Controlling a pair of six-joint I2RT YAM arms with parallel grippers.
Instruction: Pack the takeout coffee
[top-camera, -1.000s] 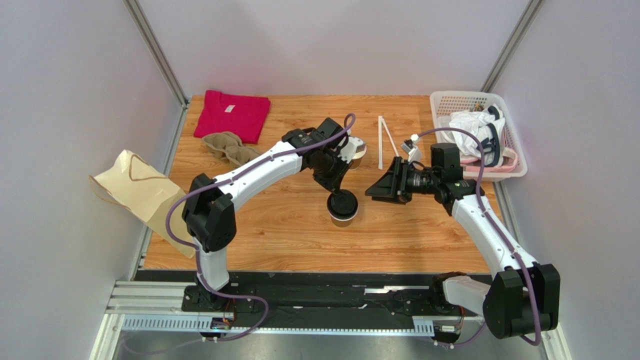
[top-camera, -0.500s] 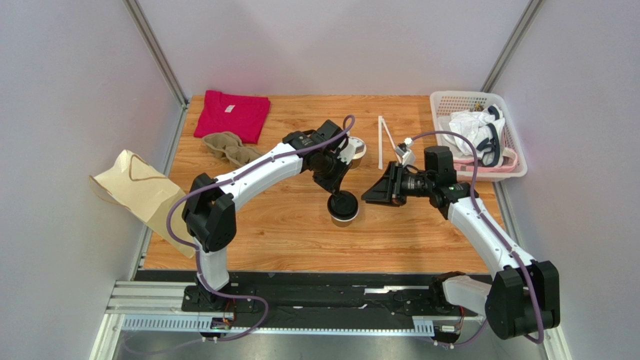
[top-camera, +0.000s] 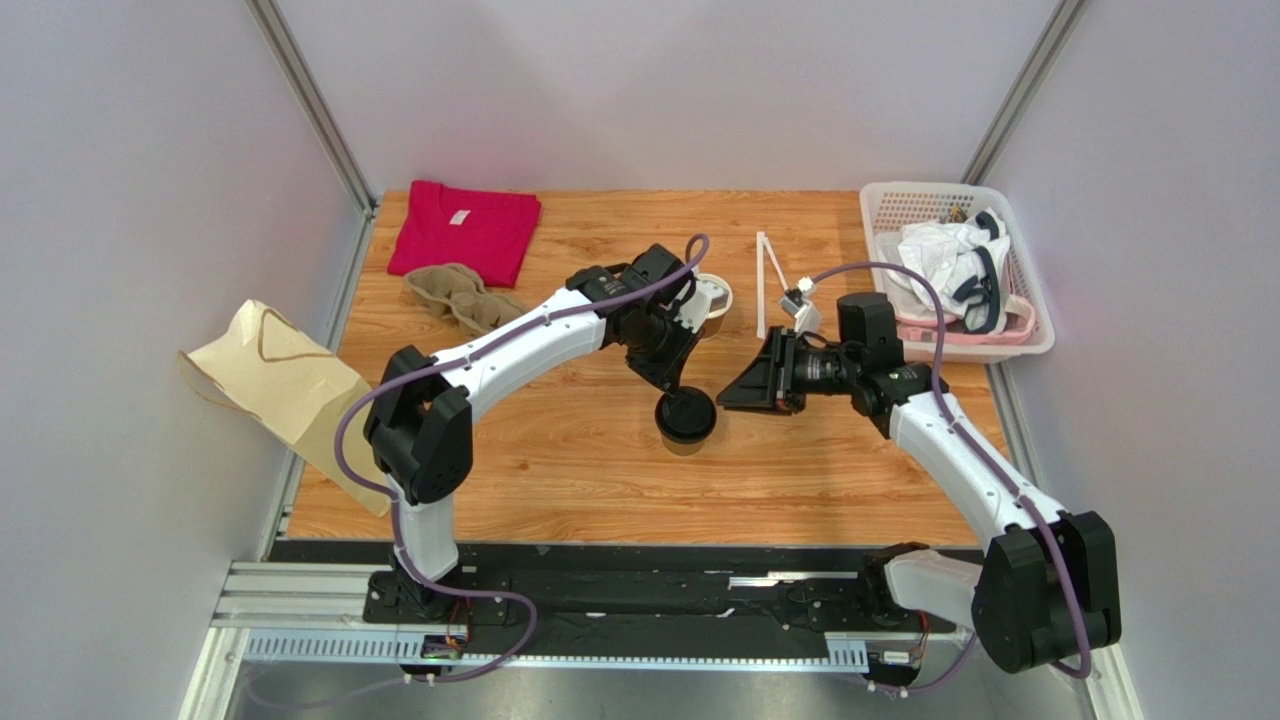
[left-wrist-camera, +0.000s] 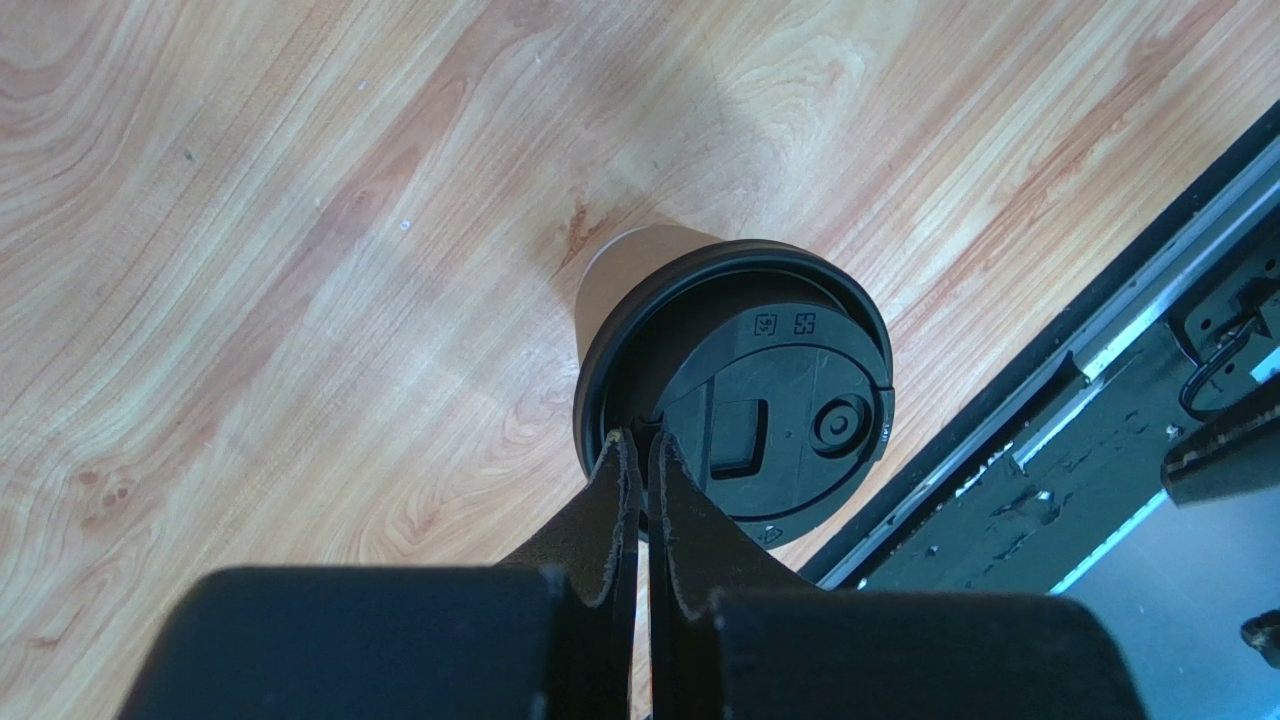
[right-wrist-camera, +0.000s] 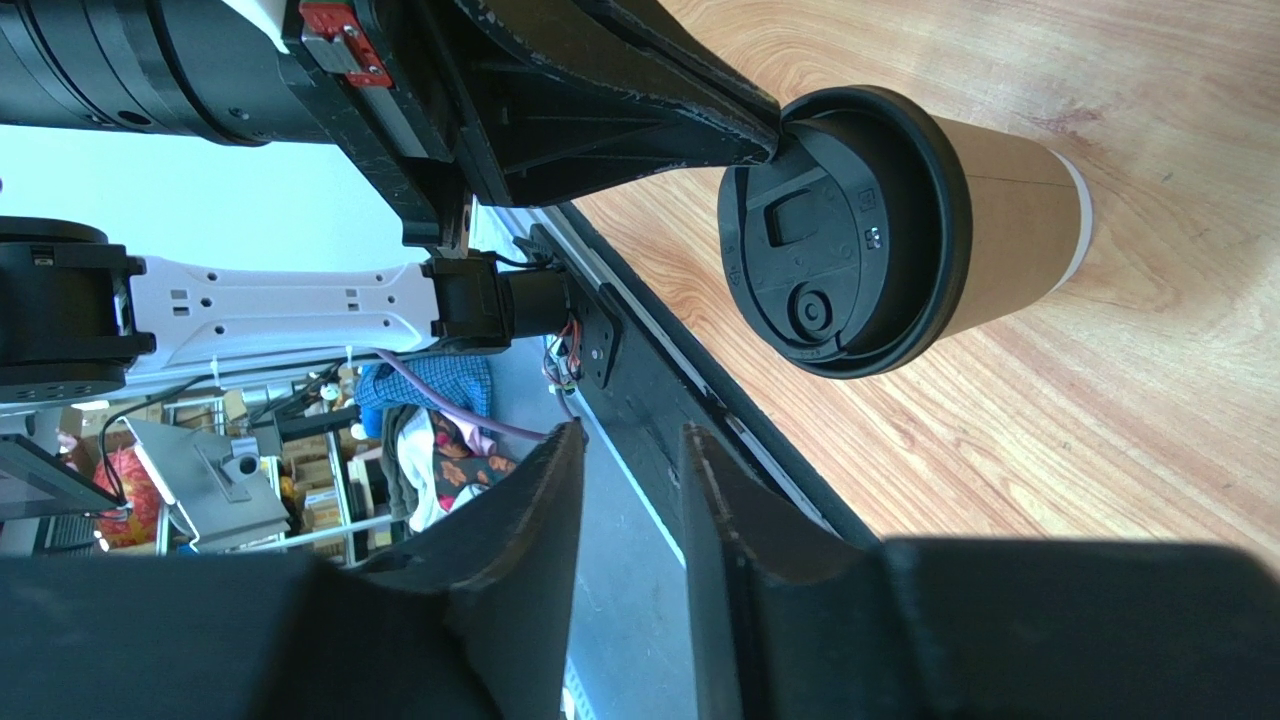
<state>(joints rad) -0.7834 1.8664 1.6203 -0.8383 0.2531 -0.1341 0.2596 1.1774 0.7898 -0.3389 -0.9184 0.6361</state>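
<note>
The takeout coffee (top-camera: 685, 419) is a tan paper cup with a black lid (left-wrist-camera: 751, 405), standing upright mid-table. My left gripper (left-wrist-camera: 643, 438) is shut, and its fingertips rest on the near rim of the lid from above (top-camera: 672, 387). In the right wrist view the cup (right-wrist-camera: 1014, 225) shows from the side, with the left fingertips (right-wrist-camera: 766, 132) at the lid's edge. My right gripper (right-wrist-camera: 631, 450) is open at a narrow gap with nothing between its fingers. It hovers just right of the cup (top-camera: 727, 398), pointing left, apart from it.
A second tan cup (top-camera: 718, 297) stands behind the left arm. White straws (top-camera: 771, 281) lie at the back, beside a white basket (top-camera: 1022, 323) of cloths. A cardboard cup carrier (top-camera: 458, 296), a red shirt (top-camera: 463, 228) and a paper bag (top-camera: 286, 383) lie at the left.
My right gripper has moved left toward the cup and its jaws have narrowed. The left gripper has stayed shut on top of the lid.
</note>
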